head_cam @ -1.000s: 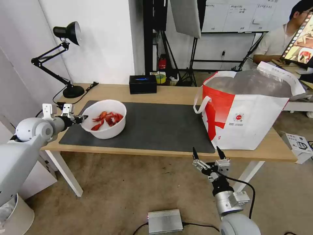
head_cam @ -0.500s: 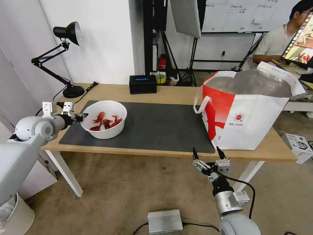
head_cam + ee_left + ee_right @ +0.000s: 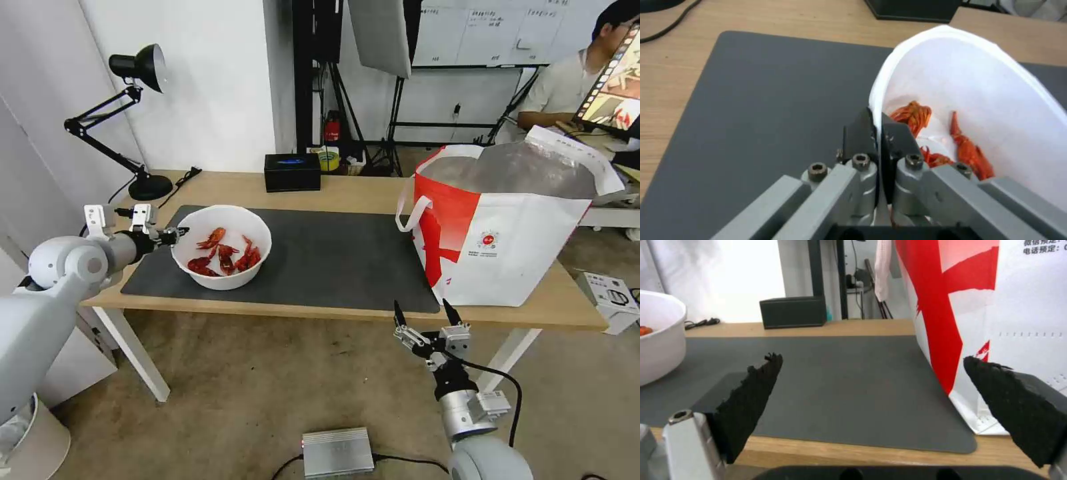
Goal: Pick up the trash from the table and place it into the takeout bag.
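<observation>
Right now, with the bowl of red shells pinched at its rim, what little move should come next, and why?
Probably carry it toward the white-and-red takeout bag: the left gripper is shut on the white round bowl, which looks tilted on the dark grey mat; the bag stands open.

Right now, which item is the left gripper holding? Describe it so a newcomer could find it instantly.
On the long wooden table, find the dark grey mat. At its left end sits a white round bowl, its rim pinched by the left gripper. It alone holds red crayfish shells; the black tissue box behind is rectangular.
</observation>
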Controlling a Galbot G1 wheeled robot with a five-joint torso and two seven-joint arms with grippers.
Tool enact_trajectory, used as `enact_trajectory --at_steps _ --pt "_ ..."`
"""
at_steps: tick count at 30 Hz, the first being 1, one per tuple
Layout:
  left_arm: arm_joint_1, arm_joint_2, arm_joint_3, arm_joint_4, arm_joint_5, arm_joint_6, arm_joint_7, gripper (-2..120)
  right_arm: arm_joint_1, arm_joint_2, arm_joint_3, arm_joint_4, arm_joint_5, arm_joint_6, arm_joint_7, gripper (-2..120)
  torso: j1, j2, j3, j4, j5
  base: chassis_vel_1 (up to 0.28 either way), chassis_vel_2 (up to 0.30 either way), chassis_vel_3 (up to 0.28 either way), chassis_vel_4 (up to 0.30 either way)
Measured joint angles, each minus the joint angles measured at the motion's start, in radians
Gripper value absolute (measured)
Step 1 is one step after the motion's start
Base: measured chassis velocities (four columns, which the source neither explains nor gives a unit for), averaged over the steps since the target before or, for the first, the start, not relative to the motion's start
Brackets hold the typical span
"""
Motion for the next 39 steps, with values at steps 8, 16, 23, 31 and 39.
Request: enact_trajectory --at_steps 8,16,23,31,39 --pt "0.035 0.001 -0.043 -0.054 -0.09 0.012 -0.051 0 0.0 0.0 0.0 0.0 0.0 0.0 0.0 100 0.0 0.0 0.0 0.0 0.0 0.0 0.0 0.0 0.0" --pt "0.063 -0.001 -0.08 -0.104 -0.16 0.016 -0.102 0 0.0 0.0 0.0 0.0 0.0 0.0 0.0 100 0.0 0.0 0.0 0.0 0.0 0.0 0.0 0.0 0.0" --pt "0.073 -0.005 -0.108 -0.188 -0.253 0.017 -0.177 0 0.0 0.0 0.0 0.0 0.0 0.0 0.0 100 0.0 0.0 0.0 -0.0001 0.0 0.0 0.0 0.0 0.0" --pt "0.017 -0.012 -0.079 -0.268 -0.33 0.016 -0.24 0 0.0 0.0 0.0 0.0 0.0 0.0 0.0 100 0.0 0.0 0.0 -0.0001 0.0 0.0 0.0 0.0 0.0" --pt "-0.098 -0.05 -0.006 -0.309 -0.391 0.012 -0.291 0 0.0 0.0 0.0 0.0 0.0 0.0 0.0 100 0.0 0.0 0.0 -0.0002 0.0001 0.0 0.0 0.0 0.0"
